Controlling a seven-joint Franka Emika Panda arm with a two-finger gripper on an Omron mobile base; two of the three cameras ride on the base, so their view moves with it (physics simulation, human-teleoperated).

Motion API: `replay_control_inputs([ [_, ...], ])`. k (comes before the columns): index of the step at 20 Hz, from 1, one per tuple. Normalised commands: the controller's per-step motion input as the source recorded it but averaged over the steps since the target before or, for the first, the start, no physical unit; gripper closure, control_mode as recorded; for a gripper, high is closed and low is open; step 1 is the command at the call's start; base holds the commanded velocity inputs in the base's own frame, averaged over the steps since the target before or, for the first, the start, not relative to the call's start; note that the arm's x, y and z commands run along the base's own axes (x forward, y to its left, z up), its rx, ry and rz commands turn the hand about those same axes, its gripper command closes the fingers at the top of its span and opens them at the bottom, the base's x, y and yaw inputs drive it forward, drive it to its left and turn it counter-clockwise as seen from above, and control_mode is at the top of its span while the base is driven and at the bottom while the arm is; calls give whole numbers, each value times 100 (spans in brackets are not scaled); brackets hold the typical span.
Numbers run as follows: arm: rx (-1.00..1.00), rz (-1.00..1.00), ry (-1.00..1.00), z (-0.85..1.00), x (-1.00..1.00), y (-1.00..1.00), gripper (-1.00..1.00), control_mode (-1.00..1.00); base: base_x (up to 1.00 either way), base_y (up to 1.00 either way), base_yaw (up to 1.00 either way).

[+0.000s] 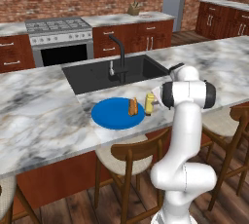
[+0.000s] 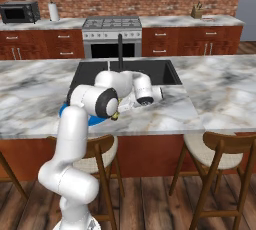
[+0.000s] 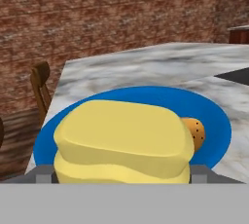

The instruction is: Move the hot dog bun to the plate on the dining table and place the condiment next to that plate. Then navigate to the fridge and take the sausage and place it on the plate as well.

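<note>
The bright blue plate (image 1: 109,118) lies on the marble dining table (image 1: 39,116), just in front of the black sink (image 1: 97,74). On the plate's right part rests the tan-orange hot dog bun (image 1: 132,106). The yellow condiment (image 1: 149,103) stands upright just off the plate's right rim. My gripper (image 3: 122,174) is shut on the condiment (image 3: 124,140), one fingertip on each side of it. Behind the bottle in the hand view are the plate (image 3: 209,116) and one end of the bun (image 3: 195,133). The grey fridge (image 1: 173,6) stands at the far back right. The sausage is in the bun.
A black faucet (image 1: 119,55) rises at the sink's near edge, close behind the plate. Wooden stools (image 1: 129,155) stand under the table's front edge, another (image 1: 228,121) to the right. Stove (image 1: 61,40) and cabinets line the back wall.
</note>
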Motion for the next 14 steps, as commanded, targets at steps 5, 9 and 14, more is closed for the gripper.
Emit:
replay_control_inputs([
  [5,-4,0,-4,0,-6,1,-100,-100,0,0,0],
  [9,-3,0,-7,2,-12,0,-100,-100,0,0,0],
  [14,-1,0,-6,11,-7,0,-100,-100,0,0,0],
])
